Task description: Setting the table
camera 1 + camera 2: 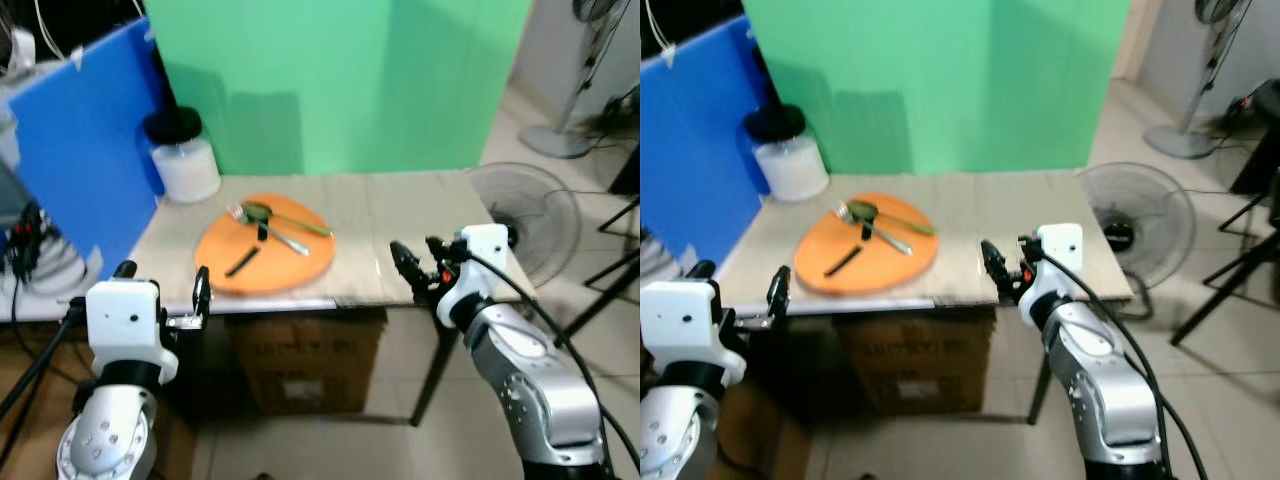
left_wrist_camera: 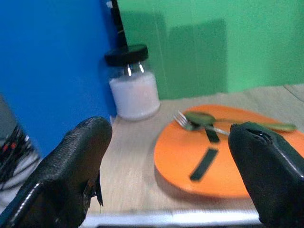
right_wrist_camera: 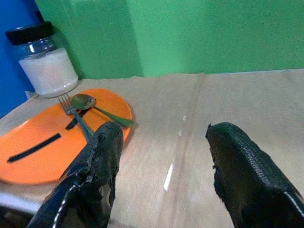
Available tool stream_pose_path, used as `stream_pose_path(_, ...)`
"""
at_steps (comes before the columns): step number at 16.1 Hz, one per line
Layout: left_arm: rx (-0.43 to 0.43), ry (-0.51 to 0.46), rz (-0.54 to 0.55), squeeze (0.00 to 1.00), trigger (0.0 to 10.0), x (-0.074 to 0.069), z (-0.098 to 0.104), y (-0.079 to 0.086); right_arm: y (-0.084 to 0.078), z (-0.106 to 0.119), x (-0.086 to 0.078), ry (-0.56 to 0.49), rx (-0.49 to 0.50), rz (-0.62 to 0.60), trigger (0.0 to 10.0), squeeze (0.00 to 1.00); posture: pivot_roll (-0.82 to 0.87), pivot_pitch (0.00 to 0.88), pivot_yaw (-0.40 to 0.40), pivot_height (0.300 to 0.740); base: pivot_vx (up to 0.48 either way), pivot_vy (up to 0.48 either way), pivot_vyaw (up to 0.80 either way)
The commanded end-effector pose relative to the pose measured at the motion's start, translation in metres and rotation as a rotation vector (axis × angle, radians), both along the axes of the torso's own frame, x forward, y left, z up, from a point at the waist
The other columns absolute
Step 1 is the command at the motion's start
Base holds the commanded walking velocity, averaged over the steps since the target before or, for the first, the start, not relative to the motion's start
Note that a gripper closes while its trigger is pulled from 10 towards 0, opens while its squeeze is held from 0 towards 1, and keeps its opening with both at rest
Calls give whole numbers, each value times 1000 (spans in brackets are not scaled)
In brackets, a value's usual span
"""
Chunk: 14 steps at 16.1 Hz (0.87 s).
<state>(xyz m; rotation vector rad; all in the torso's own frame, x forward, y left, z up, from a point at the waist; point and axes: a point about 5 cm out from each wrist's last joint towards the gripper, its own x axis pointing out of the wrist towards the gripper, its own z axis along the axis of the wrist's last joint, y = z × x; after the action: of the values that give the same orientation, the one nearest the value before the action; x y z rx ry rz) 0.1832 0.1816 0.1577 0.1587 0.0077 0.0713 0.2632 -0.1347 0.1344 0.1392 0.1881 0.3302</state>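
Orange plate (image 1: 265, 258) already carries fork (image 1: 268, 230) and spoon (image 1: 283, 217) crossed on the desk (image 1: 400, 225); left hand (image 1: 163, 295) and right hand (image 1: 414, 262) both gape empty, so laying them out looks undone.

No words, brands or nos. can be read anywhere. The box (image 1: 305, 365) under the table (image 1: 420, 230) has faint marks on its front, too blurry to read. The jar (image 1: 184, 160), far left, has no label.
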Motion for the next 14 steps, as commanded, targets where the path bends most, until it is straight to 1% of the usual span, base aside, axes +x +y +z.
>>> stream_pose_path(1,23,13,9,0,10000,0,-1,5,11,9,7,-38,15,39,10000,0,-44,0,36,740,315,0,0)
stream_pose_path(5,34,4,-4,0,10000,2,1,5,17,9,13,-50,19,64,10000,0,-25,0,24,740,314,0,0)
stream_pose_path(8,41,13,-29,0,10000,4,0,5,21,8,16,-39,-8,104,10000,0,-30,0,35,740,308,0,0)
stream_pose_path(9,43,13,-32,0,10000,5,1,6,22,5,15,-15,-12,131,10000,0,-31,0,43,740,307,0,0)
stream_pose_path(12,58,26,-69,0,10000,9,1,5,21,0,17,39,-81,248,10000,0,-34,0,53,740,301,0,0)
stream_pose_path(14,76,56,-147,0,10000,13,-2,3,30,-4,21,75,-162,376,10000,0,-38,0,61,740,0,0,0)
